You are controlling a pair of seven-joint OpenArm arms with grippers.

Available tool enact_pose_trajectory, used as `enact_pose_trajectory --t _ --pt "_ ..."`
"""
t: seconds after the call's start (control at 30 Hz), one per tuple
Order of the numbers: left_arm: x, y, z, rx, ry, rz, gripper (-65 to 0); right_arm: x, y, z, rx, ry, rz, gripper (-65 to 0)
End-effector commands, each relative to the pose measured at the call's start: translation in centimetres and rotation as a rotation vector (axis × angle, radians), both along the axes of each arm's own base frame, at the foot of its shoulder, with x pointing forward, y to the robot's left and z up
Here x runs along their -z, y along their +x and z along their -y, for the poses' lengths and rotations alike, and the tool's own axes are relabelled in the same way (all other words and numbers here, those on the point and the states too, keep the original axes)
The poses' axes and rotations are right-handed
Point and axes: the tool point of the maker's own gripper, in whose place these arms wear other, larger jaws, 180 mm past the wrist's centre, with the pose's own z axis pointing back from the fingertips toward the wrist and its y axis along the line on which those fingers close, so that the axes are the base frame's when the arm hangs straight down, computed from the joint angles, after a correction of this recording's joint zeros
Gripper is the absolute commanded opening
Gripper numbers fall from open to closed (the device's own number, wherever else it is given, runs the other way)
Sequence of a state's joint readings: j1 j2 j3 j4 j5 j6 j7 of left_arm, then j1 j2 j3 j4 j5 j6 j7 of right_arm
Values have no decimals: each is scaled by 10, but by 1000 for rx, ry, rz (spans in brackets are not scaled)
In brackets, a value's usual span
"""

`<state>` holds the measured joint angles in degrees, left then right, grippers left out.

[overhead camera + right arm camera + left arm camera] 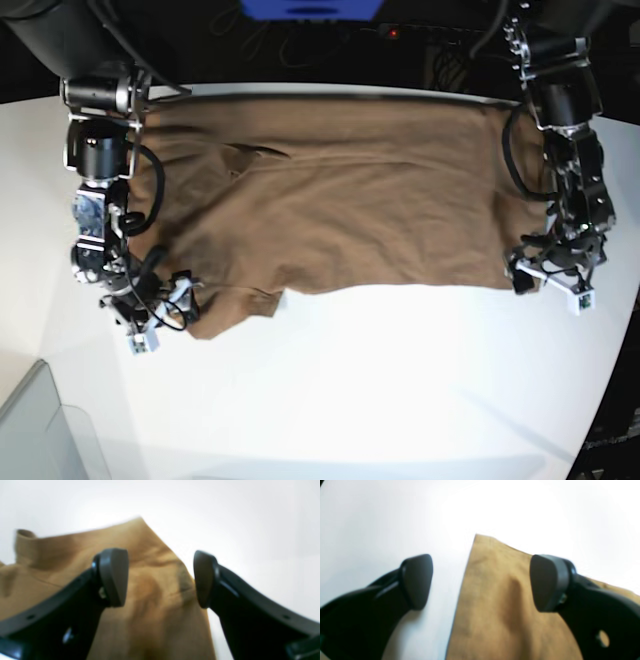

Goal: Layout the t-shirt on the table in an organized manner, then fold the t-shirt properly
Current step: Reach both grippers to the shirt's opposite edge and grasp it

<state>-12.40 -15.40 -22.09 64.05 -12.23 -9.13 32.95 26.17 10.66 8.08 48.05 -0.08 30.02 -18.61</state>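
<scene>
The brown t-shirt (pixel 340 210) lies spread wide across the far half of the white table (pixel 350 380), its near edge fairly straight with a sleeve hanging lower at the left. My left gripper (pixel 551 278) hovers open over the shirt's right near corner. In the left wrist view that gripper (pixel 481 582) has its jaws wide apart, and the shirt's corner (pixel 495 600) lies flat beneath them. My right gripper (pixel 163 306) is open at the left sleeve. In the right wrist view the right gripper (pixel 158 578) straddles wrinkled cloth (pixel 155 597), holding nothing.
A grey translucent bin corner (pixel 40 430) sits at the near left. The table's curved edge runs down the right side (pixel 615 400). A blue object (pixel 310 8) and cables lie beyond the far edge. Bare white tabletop (pixel 370 517) flanks the shirt.
</scene>
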Motion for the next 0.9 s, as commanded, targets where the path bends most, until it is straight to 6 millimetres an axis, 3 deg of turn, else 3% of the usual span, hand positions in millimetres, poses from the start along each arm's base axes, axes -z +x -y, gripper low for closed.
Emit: enact_pose_trajectory --t 0.0,0.2,0.27,0.4,0.53,0.67,0.77,0.87 --pt "-18 12 -10 -10 23 59 -58 -24 21 2 10 27 82 -237" --pt "-12 20 -12 -20 1 59 -57 -8 22 -1 34 91 92 -242" --pt "-16 26 -12 -22 -3 68 -57 -2 20 -3 38 102 80 -274" --pt "-20 36 -10 -25 -17 79 -58 5 16 -3 43 112 74 -445" --pt "-8 39 -8 -37 -49 44 -59 7 14 -3 43 111 64 -650" --pt "5 36 -5 -41 -69 9 -60 12 10 -2 44 108 50 -650" --pt "10 39 13 26 -40 -16 -66 15 8 -2 44 108 44 -650" --pt "15 39 26 85 -12 -41 -154 16 6 -2 44 108 41 -650"
